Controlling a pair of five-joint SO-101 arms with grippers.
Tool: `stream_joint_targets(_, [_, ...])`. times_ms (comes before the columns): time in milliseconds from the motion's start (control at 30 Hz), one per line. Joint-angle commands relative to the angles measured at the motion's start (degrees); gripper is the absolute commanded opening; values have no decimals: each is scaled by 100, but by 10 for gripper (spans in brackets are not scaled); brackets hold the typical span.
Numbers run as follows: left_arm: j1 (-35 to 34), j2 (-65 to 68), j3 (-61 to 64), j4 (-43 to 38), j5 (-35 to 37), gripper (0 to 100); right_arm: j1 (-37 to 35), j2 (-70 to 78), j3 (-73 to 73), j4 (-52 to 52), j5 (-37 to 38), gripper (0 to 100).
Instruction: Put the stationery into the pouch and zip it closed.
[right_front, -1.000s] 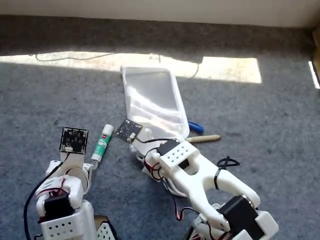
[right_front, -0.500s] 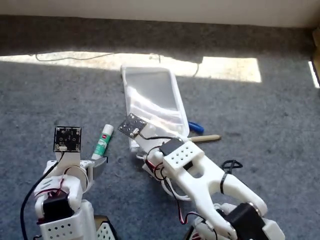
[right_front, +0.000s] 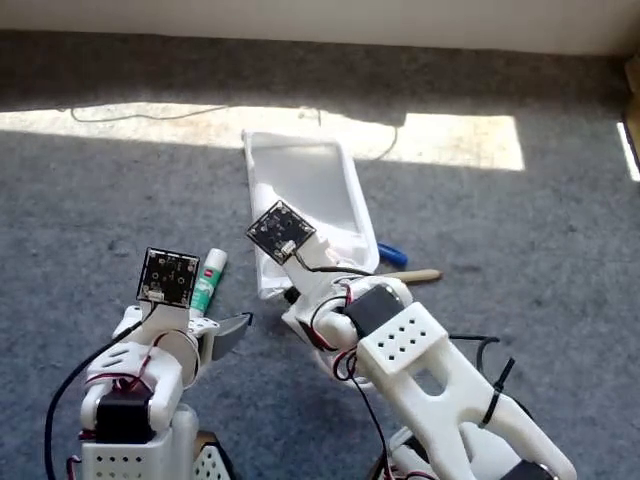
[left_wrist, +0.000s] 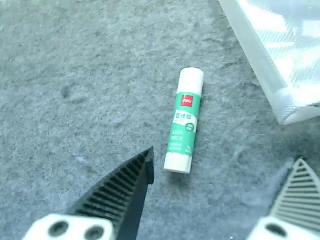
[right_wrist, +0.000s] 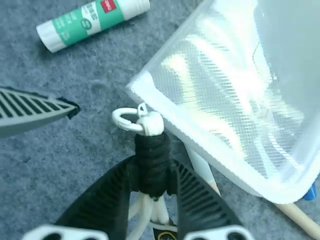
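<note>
The green and white glue stick (left_wrist: 183, 120) lies on the grey carpet, just beyond my open left gripper (left_wrist: 215, 185), between the lines of its black finger (left_wrist: 125, 192) and grey finger (left_wrist: 295, 195). The clear white-edged pouch (right_front: 305, 195) lies flat further back. At the pouch's near corner my right gripper (right_wrist: 152, 167) is shut on the black zipper pull (right_wrist: 151, 150), which ends in a white ring (right_wrist: 125, 120). From above, the glue stick (right_front: 207, 280) sits beside the left wrist, and the right arm covers the pouch's near end. A blue pen (right_front: 392, 255) and a wooden stick (right_front: 412, 276) lie right of the pouch.
Grey carpet (right_front: 520, 260) covers the whole floor, with a sunlit strip (right_front: 460, 140) behind the pouch. A thin cable (right_front: 140, 114) runs along that strip. The left gripper's grey finger (right_wrist: 30, 107) reaches close to the right gripper.
The left arm swung right toward the glue stick and its grey finger spread out. The right arm rose, its wrist camera moving further up the pouch.
</note>
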Motion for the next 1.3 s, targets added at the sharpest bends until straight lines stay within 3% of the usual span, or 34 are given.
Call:
stream_joint_targets(0, [259, 13, 22, -651, 264, 379, 75, -488, -163, 180, -44, 5])
stream_joint_targets(233, [268, 13, 391, -1363, 264, 379, 57, -954, -171, 374, -229, 5])
stream_joint_targets(600, [796, 13, 400, -1442, 264, 379, -207, -980, -163, 382, -246, 5])
stream_joint_targets(900, [760, 13, 980, -2541, 396, 378, -215, -1015, -180, 611, -246, 5])
stream_joint_targets(1067, [760, 13, 1086, -2620, 387, 377, -215, -1015, -180, 611, -246, 5])
stream_joint_targets(1267, [752, 13, 1095, -2796, -9, 249, -215, -1015, -180, 620, -246, 5])
